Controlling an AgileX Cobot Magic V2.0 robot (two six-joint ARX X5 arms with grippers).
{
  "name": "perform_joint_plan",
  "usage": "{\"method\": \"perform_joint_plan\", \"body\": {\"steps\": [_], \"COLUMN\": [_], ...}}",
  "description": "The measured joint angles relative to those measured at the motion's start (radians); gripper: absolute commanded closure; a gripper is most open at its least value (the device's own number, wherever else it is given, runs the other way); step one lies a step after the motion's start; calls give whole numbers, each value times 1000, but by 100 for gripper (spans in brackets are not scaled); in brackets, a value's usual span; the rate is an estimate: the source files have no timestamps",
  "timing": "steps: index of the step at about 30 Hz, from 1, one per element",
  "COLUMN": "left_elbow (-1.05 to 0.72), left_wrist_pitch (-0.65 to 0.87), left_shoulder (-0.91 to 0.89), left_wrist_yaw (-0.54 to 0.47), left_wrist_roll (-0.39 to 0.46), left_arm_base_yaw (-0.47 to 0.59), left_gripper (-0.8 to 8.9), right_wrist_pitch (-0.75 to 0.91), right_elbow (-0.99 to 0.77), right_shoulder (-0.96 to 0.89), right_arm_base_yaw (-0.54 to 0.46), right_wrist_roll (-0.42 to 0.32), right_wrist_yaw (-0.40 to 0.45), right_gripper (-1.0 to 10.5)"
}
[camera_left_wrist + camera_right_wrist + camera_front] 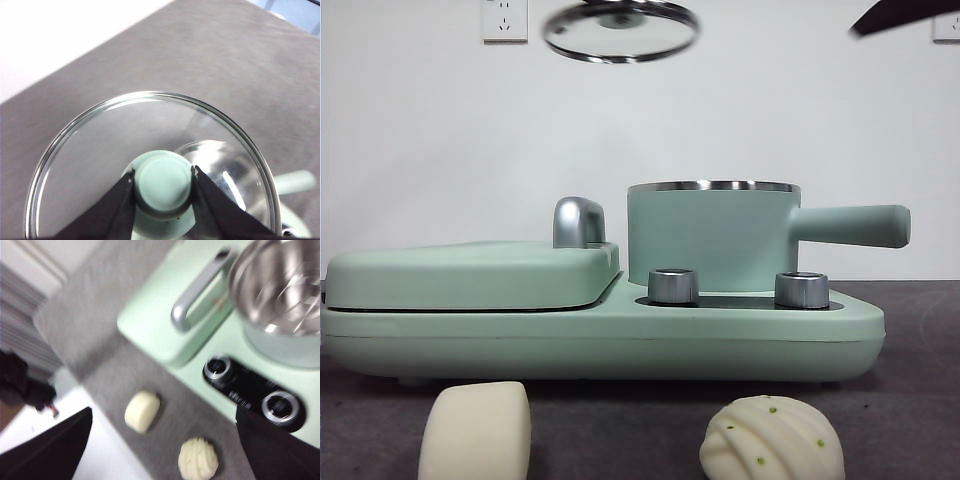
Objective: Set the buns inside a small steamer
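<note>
Lid-lifting is the step we judge in hand: our left gripper (163, 182) clamps the glass lid (620, 31) by its knob above the small steamer (713, 235), while our right gripper (162, 440), jaws apart, must next take the smooth bun (476, 432) or pleated bun (772, 438) from the table (910, 400).

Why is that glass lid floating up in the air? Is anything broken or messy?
Nothing is broken or spilled. The glass lid isn't floating: the left end effector grips its green knob and holds it tilted, high above the open steamer. Both buns lie on the table, not yet inside.
</note>
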Motion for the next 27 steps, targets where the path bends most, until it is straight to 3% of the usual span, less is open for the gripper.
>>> {"method": "perform_joint_plan", "body": {"steps": [6, 10, 17, 27], "left_elbow": [0, 0, 0, 0], "left_wrist_pitch": [-41, -41, -45, -46], "left_shoulder": [-48, -58, -59, -59], "left_wrist_yaw": [0, 0, 0, 0], "left_wrist_roll": [3, 4, 4, 4], "left_arm_base_yaw": [101, 151, 207, 236], "left_gripper": [798, 798, 798, 798], "right_wrist_pitch": [0, 2, 16, 158], "right_elbow": [47, 92, 136, 136], "right_shoulder": [191, 312, 497, 701], "right_arm_base_yaw": [293, 411, 518, 590], "right_wrist_roll": [101, 198, 286, 301], "right_wrist_yaw": [216, 288, 313, 359], "right_gripper": [488, 488, 487, 487]}}
